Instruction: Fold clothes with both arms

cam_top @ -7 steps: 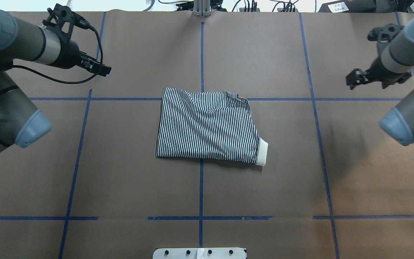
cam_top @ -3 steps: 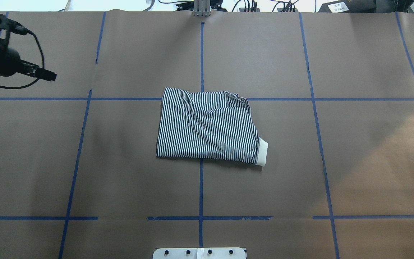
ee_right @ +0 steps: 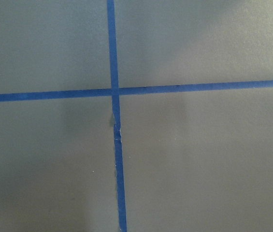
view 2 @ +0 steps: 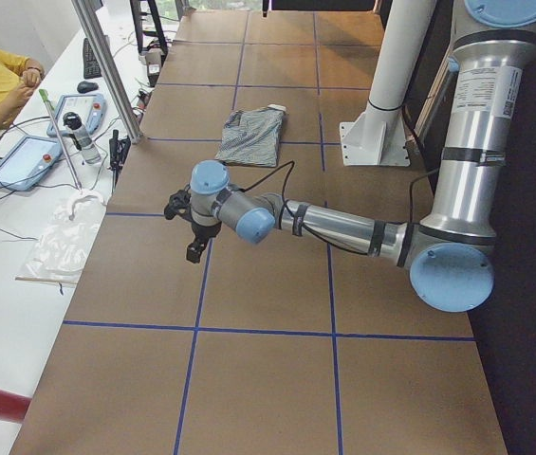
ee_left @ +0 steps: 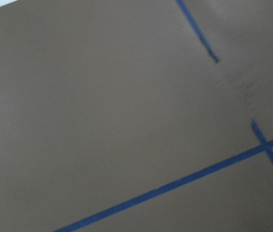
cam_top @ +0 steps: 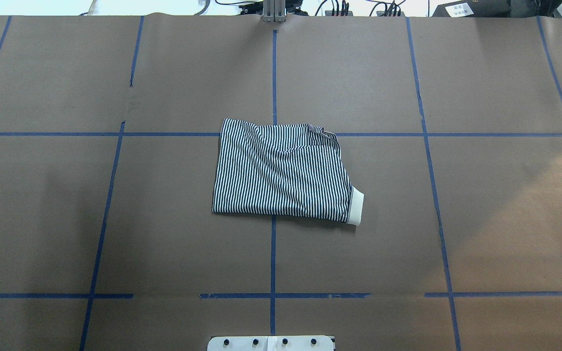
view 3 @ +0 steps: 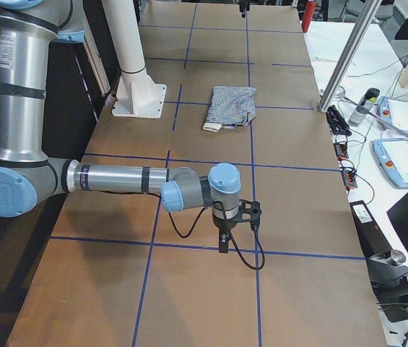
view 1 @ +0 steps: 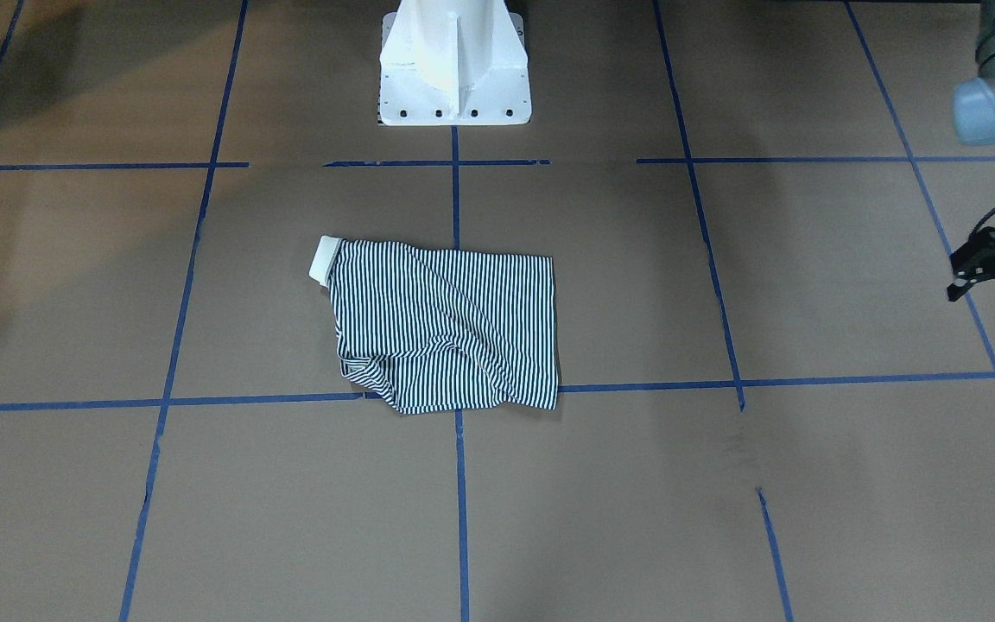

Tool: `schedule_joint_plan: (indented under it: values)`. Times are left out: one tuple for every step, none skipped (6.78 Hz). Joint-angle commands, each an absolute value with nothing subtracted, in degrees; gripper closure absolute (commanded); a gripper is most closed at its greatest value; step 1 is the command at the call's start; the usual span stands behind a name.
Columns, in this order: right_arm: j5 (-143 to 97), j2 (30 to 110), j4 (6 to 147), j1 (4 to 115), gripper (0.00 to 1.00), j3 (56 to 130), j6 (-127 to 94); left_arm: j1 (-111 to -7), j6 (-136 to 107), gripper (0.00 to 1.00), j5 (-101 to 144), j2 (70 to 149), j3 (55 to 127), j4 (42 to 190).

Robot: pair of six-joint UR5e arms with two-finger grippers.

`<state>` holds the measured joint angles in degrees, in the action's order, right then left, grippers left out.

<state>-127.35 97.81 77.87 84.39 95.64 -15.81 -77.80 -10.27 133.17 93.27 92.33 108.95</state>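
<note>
At table (cam_top: 115,219) centre, folded polo shirt (cam_top: 281,170) lies crosswise, collar (cam_top: 356,205) rightward; left gripper (view 2: 193,248), right gripper (view 3: 223,242) open

My left arm (view 2: 343,226) reaches far out to my side, the forearm almost level, and my left gripper (view 2: 194,249) points straight down. My right arm (view 3: 110,178) is stretched likewise to the other side, my right gripper (view 3: 222,242) pointing down. My jaws are apart.

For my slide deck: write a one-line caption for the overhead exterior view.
Folded striped polo shirt lying across the central blue tape line of the brown table, nothing touching it.
</note>
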Motion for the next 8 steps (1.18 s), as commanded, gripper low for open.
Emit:
schedule_joint_plan:
  values:
    - [-132.2,97.8,86.0,86.7,0.00,98.1,-14.5,-84.1,-6.3,0.00,138.6,88.5,89.5,103.5]
    - [-132.2,98.4,86.6,87.4,0.00,99.5,-13.8,-85.9,5.5,0.00,138.5,86.9,89.4,102.8]
    - [-132.3,99.2,86.7,87.5,0.00,100.7,-13.5,-87.6,10.6,0.00,138.4,85.0,89.5,102.6]
    - [-131.9,99.1,90.1,87.3,0.00,102.7,-13.5,-88.1,10.8,0.00,138.3,83.7,89.6,103.0]
    - [-130.9,99.5,91.7,87.3,0.00,104.4,-13.8,-88.2,10.6,0.00,138.0,83.6,89.5,102.8]
    - [-130.7,100.2,91.5,87.3,0.00,104.6,-13.8,-88.2,10.5,0.00,137.6,83.7,89.9,102.7]
    - [-130.6,100.2,91.4,87.3,0.00,104.2,-14.1,-88.2,10.5,0.00,135.4,83.8,89.7,102.6]
    - [-130.6,100.2,91.3,87.3,0.00,104.2,-14.2,-88.2,10.5,0.00,132.7,83.7,89.8,102.1]
